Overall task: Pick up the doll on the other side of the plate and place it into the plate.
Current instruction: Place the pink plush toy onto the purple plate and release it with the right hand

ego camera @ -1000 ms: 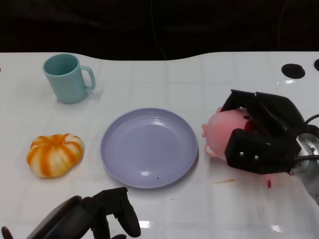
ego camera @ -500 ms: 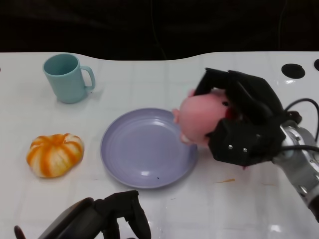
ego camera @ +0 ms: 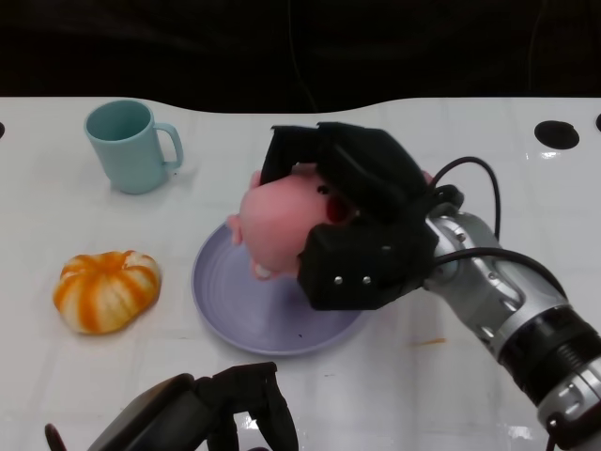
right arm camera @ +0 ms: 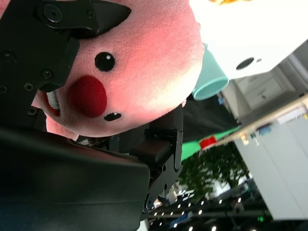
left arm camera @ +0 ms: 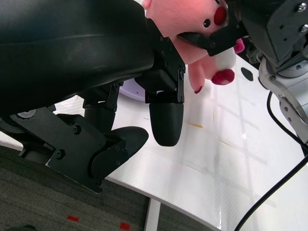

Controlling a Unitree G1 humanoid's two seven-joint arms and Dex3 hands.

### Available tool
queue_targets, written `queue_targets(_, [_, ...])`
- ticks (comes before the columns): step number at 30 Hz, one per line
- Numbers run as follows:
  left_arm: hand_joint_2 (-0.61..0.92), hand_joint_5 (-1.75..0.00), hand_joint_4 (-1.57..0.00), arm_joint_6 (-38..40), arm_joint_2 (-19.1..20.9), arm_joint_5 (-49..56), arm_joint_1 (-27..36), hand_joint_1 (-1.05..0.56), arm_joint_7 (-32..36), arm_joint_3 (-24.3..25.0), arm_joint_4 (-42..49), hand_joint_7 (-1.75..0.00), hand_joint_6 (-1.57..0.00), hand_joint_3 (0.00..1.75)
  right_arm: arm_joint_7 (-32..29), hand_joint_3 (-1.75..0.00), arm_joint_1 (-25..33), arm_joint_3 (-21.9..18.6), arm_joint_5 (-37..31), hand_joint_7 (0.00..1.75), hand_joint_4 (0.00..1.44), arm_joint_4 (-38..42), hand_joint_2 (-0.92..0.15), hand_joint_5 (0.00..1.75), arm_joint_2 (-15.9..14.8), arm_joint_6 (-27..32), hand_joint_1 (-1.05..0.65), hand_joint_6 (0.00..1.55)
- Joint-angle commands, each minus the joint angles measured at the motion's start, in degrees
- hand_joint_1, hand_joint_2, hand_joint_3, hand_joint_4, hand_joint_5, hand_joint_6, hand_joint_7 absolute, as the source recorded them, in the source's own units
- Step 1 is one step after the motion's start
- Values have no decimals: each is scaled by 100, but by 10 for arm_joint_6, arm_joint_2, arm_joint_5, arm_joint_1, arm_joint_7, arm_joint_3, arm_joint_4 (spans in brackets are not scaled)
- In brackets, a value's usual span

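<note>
The right hand [ego camera: 352,225] grips the pink doll [ego camera: 277,224], its black fingers wrapped over the top of the doll and the palm block pressed against the doll's side. In the head view the doll is held up over the plate [ego camera: 235,301], covering the plate's upper half, with its round head toward 9 o'clock. The right wrist view shows the doll [right arm camera: 139,62] close up, with a black eye, a red nose and a small dark mouth, clamped between the hand's black parts; the rim of the mug [right arm camera: 211,77] peeks out beyond it. The silver forearm runs from the hand toward 4 o'clock, with black cables looping beside the wrist.

The left hand [ego camera: 211,418] sits at 6 o'clock, at the near edge of the desk [ego camera: 451,150], holding nothing, its fingers curled downward but apart. In the left wrist view its fingers [left arm camera: 166,118] hang just above the white desk, and the doll [left arm camera: 202,48] shows beyond them in the other hand's grasp.

A teal mug [ego camera: 130,146] stands at 10 o'clock from the plate, handle toward the right. An orange and white pumpkin [ego camera: 105,290] lies at 9 o'clock, well apart from the plate's rim.
</note>
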Motion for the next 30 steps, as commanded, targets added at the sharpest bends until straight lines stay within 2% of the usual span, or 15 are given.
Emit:
queue_targets(1, [54,-173,-61,11,1,6,0,-14,2,1,-6,-145,-56,113,-2,-132,-29,8,-3,175,96,18,-29,175,16,4,-23,72])
queue_targets(5, [54,-173,-61,7,0,7,-2,-15,5,1,-2,-145,-57,114,-20,-126,-38,15,-6,175,95,45,-29,175,27,-11,-22,72])
queue_targets(7, [54,-173,-62,1,-1,7,-3,-15,8,1,1,-145,-57,114,-16,-119,-41,17,-3,168,96,52,-32,175,29,-12,-23,74])
queue_targets(8, [54,-173,-62,-1,-1,7,-3,-15,9,1,3,-145,-57,115,-9,-114,-42,16,0,139,92,54,-34,175,30,-11,-24,80])
queue_targets(9, [54,-173,-62,-2,-2,8,-3,-15,9,1,4,-145,-57,115,11,-105,-41,16,7,105,86,51,-39,167,29,-6,-25,82])
queue_targets(11, [54,-173,-62,-1,-3,9,-4,-15,9,0,5,-146,-57,116,46,-66,-40,15,16,48,77,43,-60,130,26,1,-30,82])
queue_targets(12, [54,-173,-62,0,-3,9,-4,-15,9,0,5,-146,-57,116,61,-46,-39,15,19,25,66,39,-71,101,24,4,-34,78])
queue_targets(14, [54,-173,-62,1,-3,9,-5,-15,8,-1,4,-146,-56,116,90,-25,-38,19,18,8,57,29,-83,72,17,9,-41,70])
queue_targets(15, [54,-173,-62,2,-3,10,-5,-15,8,-1,4,-146,-56,116,110,-17,-38,21,17,3,41,22,-88,55,13,16,-49,56])
queue_targets(16, [54,-173,-61,3,-3,10,-5,-15,7,-1,3,-147,-56,117,125,-15,-38,23,15,2,34,16,-90,48,10,22,-53,49])
queue_targets(18, [54,-173,-61,6,-3,13,-5,-16,7,-1,3,-147,-56,116,164,-13,-38,28,12,0,21,-2,-92,39,2,39,-59,37])
queue_targets(20, [54,-173,-61,7,-3,13,-5,-16,7,-1,2,-147,-56,116,209,-13,-43,37,6,0,14,-19,-92,36,-7,60,-63,30])
queue_targets(21, [54,-173,-61,7,-3,13,-5,-15,6,-1,2,-147,-56,116,232,-16,-46,42,2,0,6,-27,-92,27,-11,72,-72,18])
queue_targets(24, [54,-173,-61,1,-3,11,-5,-15,7,0,6,-146,-56,116,272,-17,-48,51,-4,0,1,-48,-92,17,-22,87,-84,6])
queue_targets(30, [54,-172,-61,4,-2,10,-6,-15,4,2,6,-146,-56,115,297,-24,-40,53,-7,0,0,-85,-92,1,-35,104,-98,0])
